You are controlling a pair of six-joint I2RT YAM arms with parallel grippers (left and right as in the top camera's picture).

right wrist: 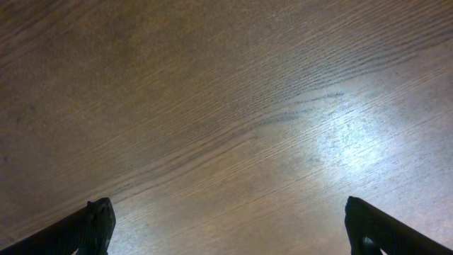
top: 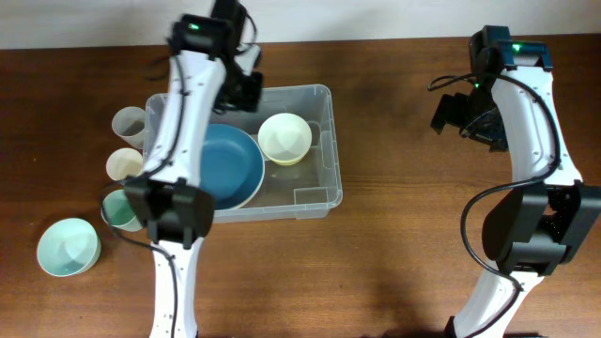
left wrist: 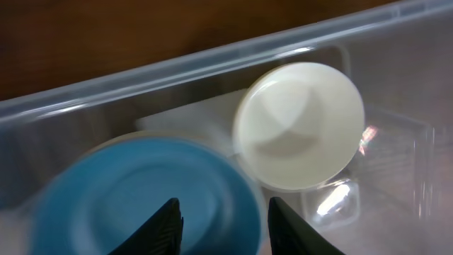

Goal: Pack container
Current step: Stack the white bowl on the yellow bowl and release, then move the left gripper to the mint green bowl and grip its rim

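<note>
The clear plastic container (top: 329, 141) stands on the table left of centre. A blue plate (top: 230, 167) and a cream bowl (top: 285, 138) lie inside it. My left gripper (top: 240, 92) hangs over the container's back left part. In the left wrist view its fingers (left wrist: 223, 227) are open and empty above the blue plate (left wrist: 134, 198), with the cream bowl (left wrist: 297, 124) to the right and the container's rim (left wrist: 177, 71) beyond. My right gripper (top: 458, 113) is at the back right, open and empty (right wrist: 226, 227) over bare wood.
Left of the container stand a grey cup (top: 130, 124), a cream cup (top: 122, 164) and a green cup (top: 116, 208), the last partly behind my left arm. A pale teal bowl (top: 68, 247) sits at the front left.
</note>
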